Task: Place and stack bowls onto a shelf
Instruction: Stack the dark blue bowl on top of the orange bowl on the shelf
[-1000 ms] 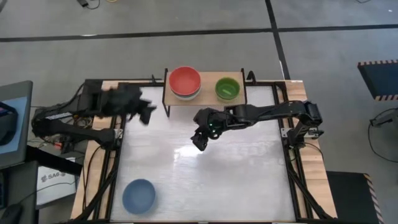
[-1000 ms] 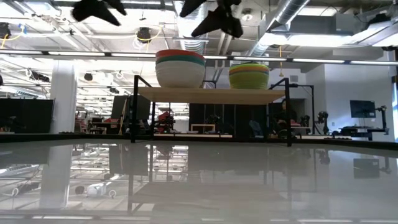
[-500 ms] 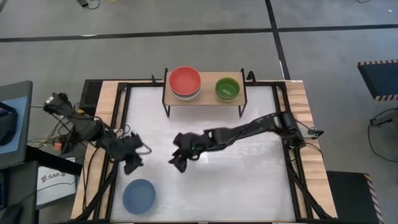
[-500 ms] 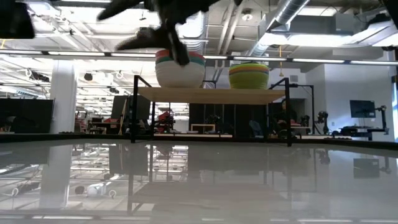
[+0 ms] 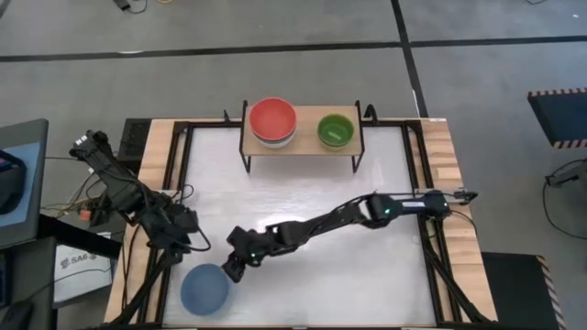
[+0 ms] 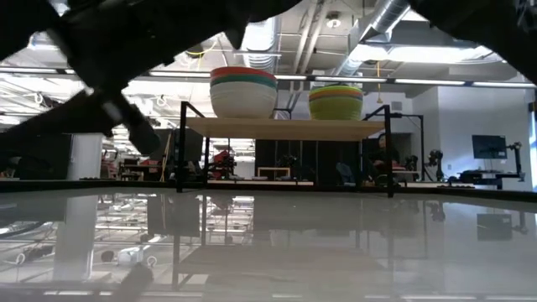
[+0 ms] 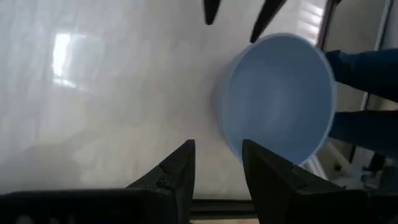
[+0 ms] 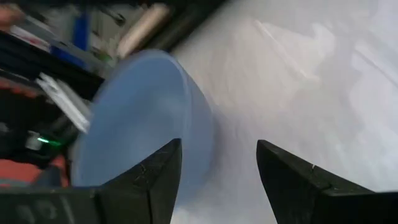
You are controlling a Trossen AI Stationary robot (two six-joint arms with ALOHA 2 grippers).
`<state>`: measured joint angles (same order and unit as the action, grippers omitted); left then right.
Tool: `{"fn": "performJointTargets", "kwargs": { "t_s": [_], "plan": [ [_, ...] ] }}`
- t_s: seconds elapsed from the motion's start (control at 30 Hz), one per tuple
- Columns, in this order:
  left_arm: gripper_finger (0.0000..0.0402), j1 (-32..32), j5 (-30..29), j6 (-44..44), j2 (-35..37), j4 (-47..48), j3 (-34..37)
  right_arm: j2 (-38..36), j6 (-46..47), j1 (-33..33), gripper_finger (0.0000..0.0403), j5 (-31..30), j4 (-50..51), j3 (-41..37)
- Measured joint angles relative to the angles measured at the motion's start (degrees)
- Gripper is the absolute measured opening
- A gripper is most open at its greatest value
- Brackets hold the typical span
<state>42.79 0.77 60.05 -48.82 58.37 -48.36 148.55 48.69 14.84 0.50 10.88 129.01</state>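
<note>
A blue bowl (image 5: 204,289) stands upright on the table near its near-left corner. My right arm reaches far across the table, and my right gripper (image 5: 231,268) hangs open just right of the bowl's rim; in the right wrist view the bowl (image 8: 143,118) lies just ahead of the open right gripper (image 8: 219,146). My left gripper (image 5: 188,240) is open, just beyond the bowl toward the far edge, and looks down on the bowl (image 7: 280,93) past its open fingers (image 7: 217,146). The shelf (image 5: 301,147) at the far edge carries a red-topped stack (image 5: 273,119) and a green-topped stack (image 5: 335,130).
The two bowl stacks (image 6: 243,92) (image 6: 336,102) fill the left and middle-right of the shelf top (image 6: 285,127). Black frame rails run along the table's left (image 5: 174,183) and right sides. The white middle of the table (image 5: 312,266) is bare under the right arm.
My right gripper has swept from just in front of the shelf across the table toward the near-left corner, down to the blue bowl. My left gripper has swung from the far-left side toward the near edge, also closing on the bowl. The bowl has stayed put.
</note>
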Motion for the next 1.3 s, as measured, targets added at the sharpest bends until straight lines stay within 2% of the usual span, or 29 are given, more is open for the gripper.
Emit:
{"fn": "performJointTargets", "kwargs": {
  "t_s": [0.1, 0.17, 0.4, 0.53, 0.7, 0.93, 1.3],
  "plan": [
    [0.0116, 0.7, -0.6, 0.5, 0.0, 1.9, 0.0, 4.0, -0.4, 0.8, 0.0232, -0.5, 4.7, 6.1],
    [0.0116, 1.0, -1.6, 0.6, 0.0, 2.7, 0.0, 5.0, -0.1, 1.3, 0.0232, -0.5, 2.2, 5.4],
    [0.0116, 1.2, -2.7, 1.3, 0.0, 1.5, 0.0, 5.3, 0.8, 2.6, 0.0220, -2.3, 7.7, 5.4],
    [0.0116, 1.8, -1.3, 0.3, 0.0, -7.3, 1.8, 5.2, 2.5, 2.8, 0.0208, -6.2, 10.2, 5.5],
    [0.0116, 6.2, -1.0, -0.8, -2.5, -18.3, 6.5, 4.0, 4.3, 2.8, 0.0201, -9.5, 12.1, 5.6],
    [0.0116, 10.0, -3.1, -2.0, -10.0, -15.3, 7.8, -0.4, 3.6, 2.8, 0.0200, -12.9, 16.4, 5.6],
    [0.0115, 10.6, -1.0, -6.3, -19.5, -20.7, 9.2, -10.7, -2.4, 2.5, 0.0200, -21.8, 24.6, 5.6]
  ]
}}
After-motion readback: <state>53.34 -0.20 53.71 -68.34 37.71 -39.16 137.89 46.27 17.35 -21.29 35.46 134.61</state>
